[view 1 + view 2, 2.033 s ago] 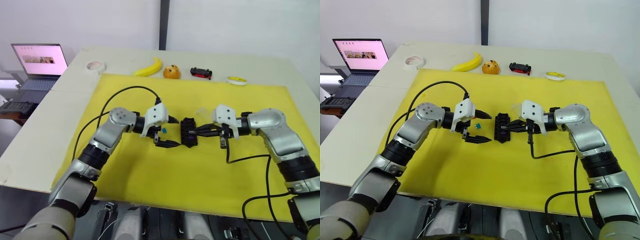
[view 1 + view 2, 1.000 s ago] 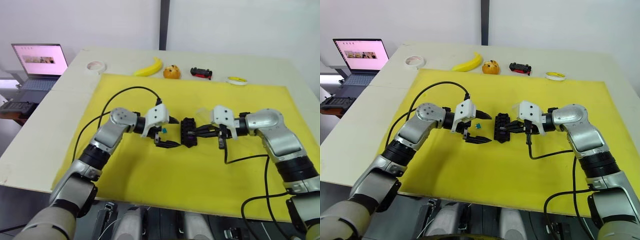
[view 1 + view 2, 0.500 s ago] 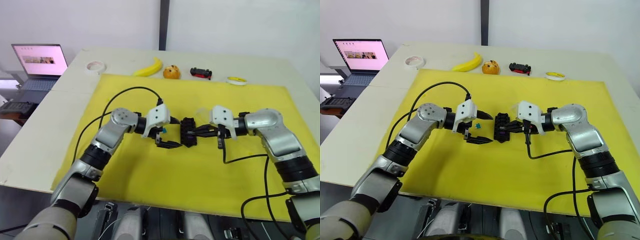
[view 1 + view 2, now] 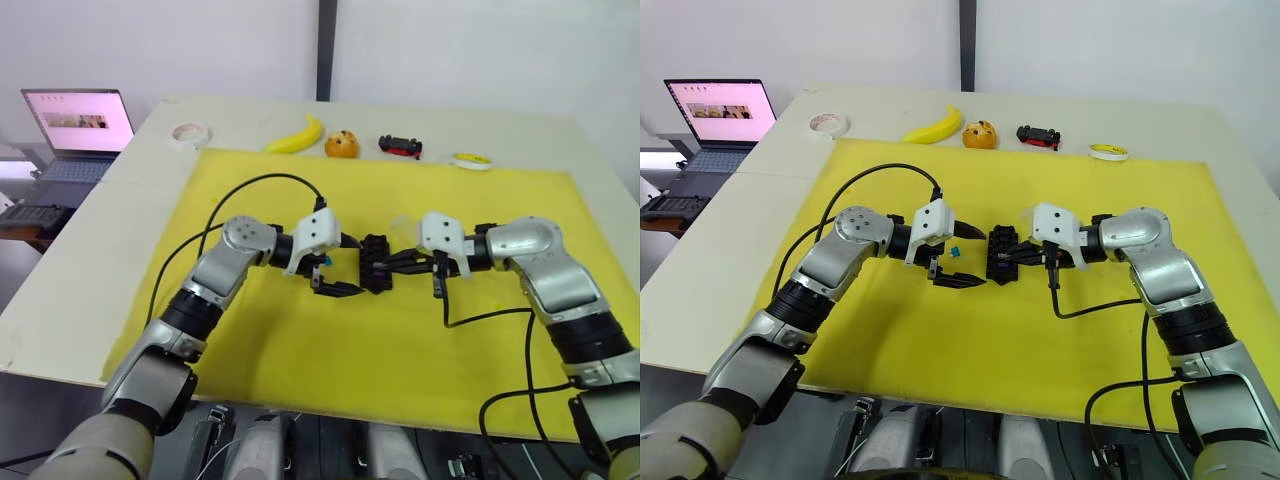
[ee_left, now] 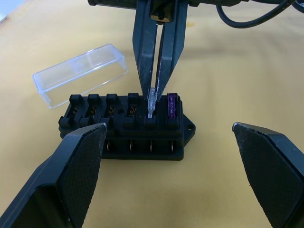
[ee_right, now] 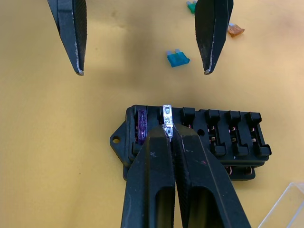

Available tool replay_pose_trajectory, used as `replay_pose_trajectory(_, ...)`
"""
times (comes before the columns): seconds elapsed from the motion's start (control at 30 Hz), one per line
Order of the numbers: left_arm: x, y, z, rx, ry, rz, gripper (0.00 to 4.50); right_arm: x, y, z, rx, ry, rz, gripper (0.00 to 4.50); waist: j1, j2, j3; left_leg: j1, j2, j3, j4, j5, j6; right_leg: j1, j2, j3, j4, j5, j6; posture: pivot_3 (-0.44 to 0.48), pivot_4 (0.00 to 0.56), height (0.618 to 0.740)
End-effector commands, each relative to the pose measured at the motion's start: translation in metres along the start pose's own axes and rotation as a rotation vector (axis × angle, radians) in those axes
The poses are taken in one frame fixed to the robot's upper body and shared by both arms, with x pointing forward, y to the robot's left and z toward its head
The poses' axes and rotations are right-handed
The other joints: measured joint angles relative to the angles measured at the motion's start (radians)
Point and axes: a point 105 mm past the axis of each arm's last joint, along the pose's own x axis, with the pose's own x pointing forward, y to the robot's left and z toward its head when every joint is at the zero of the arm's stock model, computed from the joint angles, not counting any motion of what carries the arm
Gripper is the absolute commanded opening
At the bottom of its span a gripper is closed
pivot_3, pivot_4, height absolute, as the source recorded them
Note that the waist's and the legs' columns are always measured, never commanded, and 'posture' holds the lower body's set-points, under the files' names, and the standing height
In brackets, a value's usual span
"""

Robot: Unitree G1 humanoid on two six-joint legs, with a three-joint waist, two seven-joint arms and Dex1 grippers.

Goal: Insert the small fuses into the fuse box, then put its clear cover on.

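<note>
Pressing a grey fuse [image 6: 167, 117] into the fuse box [image 5: 124, 126] at mid-mat beside the seated purple fuse [image 5: 172, 105], our right gripper [image 6: 169, 135] has stayed in place, fingers clamped on it; left gripper [image 4: 334, 266] waits, fingers apart. Four slots remain.

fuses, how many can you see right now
5: purple fuse seated in the fuse box, clear fuse held by the right gripper, teal, orange and green loose on the mat; others may be hidden.

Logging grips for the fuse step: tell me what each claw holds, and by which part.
Right claw pinches a clear fuse by its top edge, over a fuse box slot. Left claw is open, holding nothing.
</note>
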Motion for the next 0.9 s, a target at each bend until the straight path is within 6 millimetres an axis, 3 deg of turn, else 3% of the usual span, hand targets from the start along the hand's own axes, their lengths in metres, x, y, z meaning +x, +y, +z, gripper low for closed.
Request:
replay_pose_trajectory(0.03,-0.002,0.002,0.008,0.039,-0.019,0.014,4.47,0.000,-0.006,0.003,-0.039,0.025,-0.018,0.00,0.000,0.000,0.000,0.000,0.000,0.000,0.000,0.000,0.000,0.000,0.000,0.000,0.000,0.000,0.000,0.000,0.150,0.740)
replay_pose_trajectory(0.3,-0.002,0.002,0.007,0.039,-0.015,0.017,4.47,-0.003,-0.003,0.013,-0.043,-0.013,0.007,0.00,0.000,0.000,0.000,0.000,0.000,0.000,0.000,0.000,0.000,0.000,0.000,0.000,0.001,0.000,0.000,0.000,0.150,0.740)
replay_pose_trajectory(0.4,-0.002,0.003,0.006,0.039,-0.013,0.019,4.50,-0.010,-0.005,0.024,-0.049,-0.062,0.001,0.99,0.000,0.000,0.000,0.000,0.000,0.000,0.000,0.000,0.000,0.000,0.000,0.000,0.001,0.000,0.000,0.000,0.150,0.740)
replay_pose_trajectory(0.53,-0.002,0.004,0.005,0.039,-0.012,0.020,4.50,-0.020,-0.010,0.028,-0.043,-0.076,-0.016,2.97,0.001,0.000,0.000,0.000,0.000,0.000,0.000,0.000,0.000,0.000,0.000,0.000,0.000,0.000,0.000,0.000,0.150,0.740)
replay_pose_trajectory(0.83,0.001,0.002,0.004,0.046,-0.012,0.009,4.50,-0.019,-0.007,0.023,0.061,-0.178,-0.060,2.97,0.002,0.000,0.000,0.000,0.000,0.000,0.000,0.000,0.000,0.000,0.000,0.000,0.000,0.000,0.000,0.000,0.150,0.740)
replay_pose_trajectory(0.9,0.002,0.001,0.004,0.049,-0.010,0.005,4.50,-0.016,-0.001,0.025,0.131,-0.247,-0.056,2.41,0.002,0.000,0.000,0.000,0.000,0.000,0.000,0.000,0.000,0.000,0.000,0.000,0.001,0.000,0.000,0.000,0.150,0.740)
